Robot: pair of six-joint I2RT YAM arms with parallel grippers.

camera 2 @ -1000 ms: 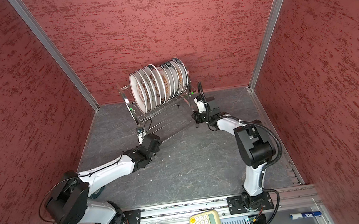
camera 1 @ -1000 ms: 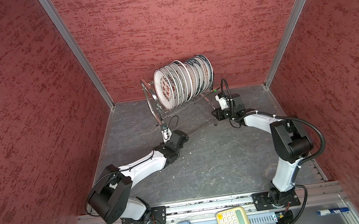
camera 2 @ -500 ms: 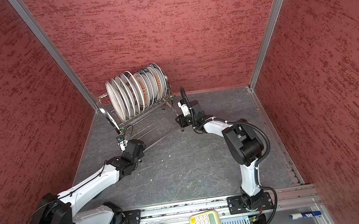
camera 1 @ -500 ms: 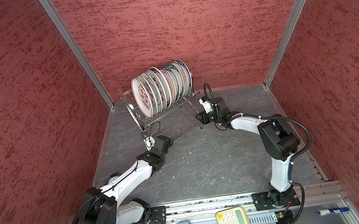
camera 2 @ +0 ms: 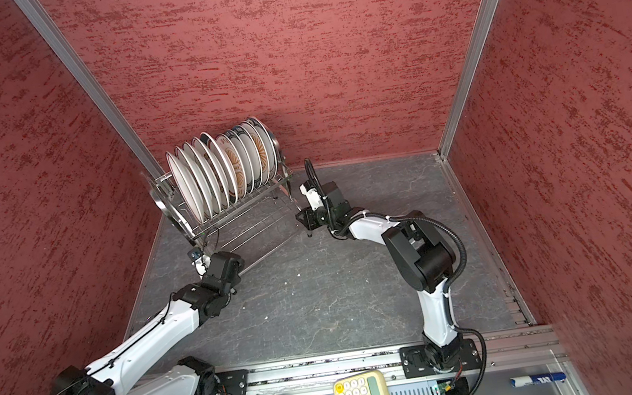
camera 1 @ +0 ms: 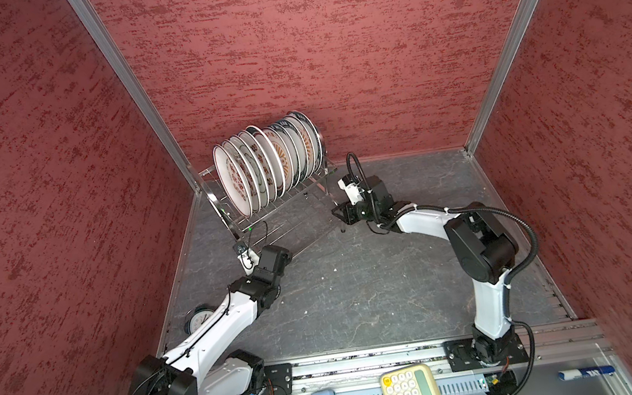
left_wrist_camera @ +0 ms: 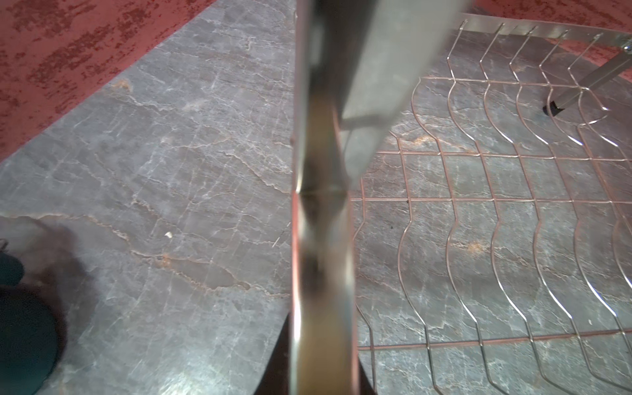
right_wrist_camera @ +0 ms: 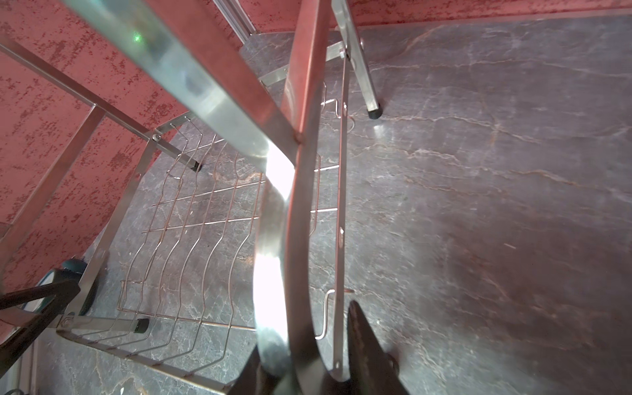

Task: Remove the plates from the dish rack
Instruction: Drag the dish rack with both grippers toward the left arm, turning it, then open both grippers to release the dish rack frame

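Found no plates [camera 1: 267, 163] unloaded: all upright in the dish rack [camera 1: 294, 205], above and between both grippers. Noted left gripper [camera 1: 244, 254] clamped on its end tube, right gripper [camera 1: 344, 213] clamped on the opposite handle. Judged back wall [camera 1: 331, 79] tight beyond the grippers — open table [camera 1: 360, 284] in front of them

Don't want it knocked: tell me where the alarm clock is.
In a top view, the alarm clock sits at the table's left edge, beside the left arm, in front of the dish rack.
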